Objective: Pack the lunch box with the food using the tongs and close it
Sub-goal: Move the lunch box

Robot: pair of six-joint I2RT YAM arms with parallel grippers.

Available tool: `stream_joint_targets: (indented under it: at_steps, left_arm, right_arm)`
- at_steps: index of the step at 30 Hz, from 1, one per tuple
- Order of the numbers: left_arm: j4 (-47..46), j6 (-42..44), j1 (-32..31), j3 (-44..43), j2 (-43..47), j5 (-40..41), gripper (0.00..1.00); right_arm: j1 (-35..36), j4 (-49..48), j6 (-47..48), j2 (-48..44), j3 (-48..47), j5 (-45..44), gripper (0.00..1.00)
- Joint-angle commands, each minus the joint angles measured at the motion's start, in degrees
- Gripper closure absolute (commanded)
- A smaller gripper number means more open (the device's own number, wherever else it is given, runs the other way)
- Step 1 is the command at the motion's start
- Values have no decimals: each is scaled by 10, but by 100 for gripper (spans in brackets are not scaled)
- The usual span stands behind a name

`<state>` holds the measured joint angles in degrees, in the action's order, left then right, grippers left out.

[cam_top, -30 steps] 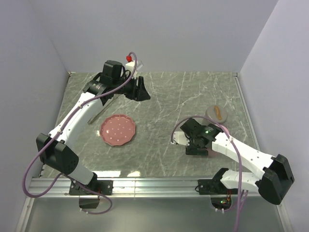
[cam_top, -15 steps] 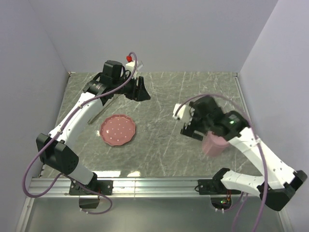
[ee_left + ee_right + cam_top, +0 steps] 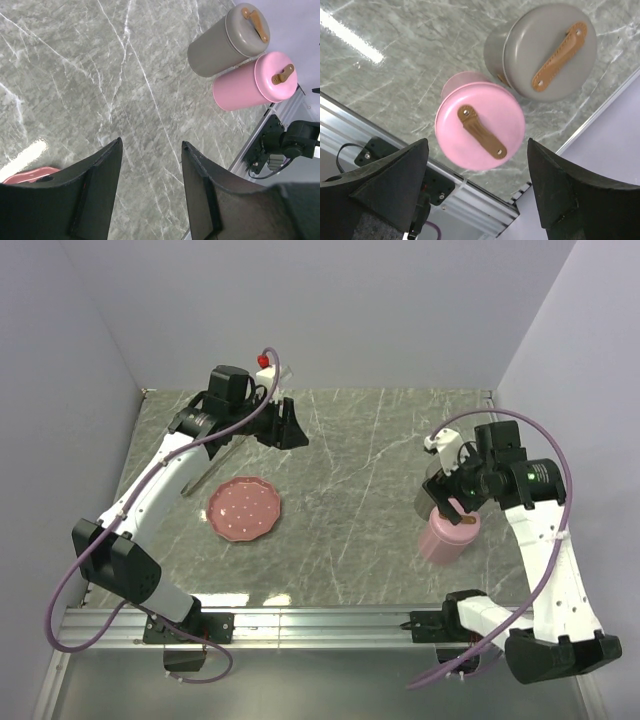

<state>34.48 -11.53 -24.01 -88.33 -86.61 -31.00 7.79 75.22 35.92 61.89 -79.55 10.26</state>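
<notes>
The lunch box shows as two lidded cylinders standing side by side at the right: a pink one (image 3: pixel 443 537) (image 3: pixel 480 126) (image 3: pixel 254 82) and a grey one (image 3: pixel 432 490) (image 3: pixel 547 50) (image 3: pixel 227 40), each lid with a brown strap handle. My right gripper (image 3: pixel 452 502) (image 3: pixel 476 145) hangs open high above the pink lid, holding nothing. The silvery tongs (image 3: pixel 200 480) lie on the table under my left arm. My left gripper (image 3: pixel 290 428) (image 3: pixel 152 142) is open and empty above the back of the table. The pink dotted plate (image 3: pixel 244 508) looks bare. The food is out of view.
An aluminium rail (image 3: pixel 330 620) runs along the near table edge, close to the pink cylinder. Grey walls close in the table at the left, back and right. The plate's rim (image 3: pixel 27 175) shows beside my left finger.
My right arm has risen from low over the table and swung right, now above the pink and grey cylinders, its jaws slightly narrower. The left arm has hardly moved.
</notes>
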Motion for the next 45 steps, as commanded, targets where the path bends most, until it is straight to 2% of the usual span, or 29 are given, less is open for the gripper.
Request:
stream_joint_targets:
  at_steps: [1,7,10,17,30,35,45]
  left_arm:
    - [-22,-3,3,-3,14,-19,44]
    - [-21,-4,4,-2,19,-20,44]
    - [-25,-3,6,6,25,-18,44]
    - [-27,-7,7,9,19,-21,44]
    - [-21,-7,9,2,13,-23,44]
    - [-20,-6,10,2,11,-24,44]
    - [-16,-2,10,2,11,-28,43]
  right_arm:
    - [-11,76,13,-27,23,17,14]
    - [-44,66,16,-26,72,19,18]
    - [-73,65,26,-20,77,23,26]
    - [-110,70,36,-5,81,39,35]
    - [-132,34,42,3,175,47,37]
    - [-146,50,51,10,157,56,37]
    - [-156,71,75,2,27,95,37]
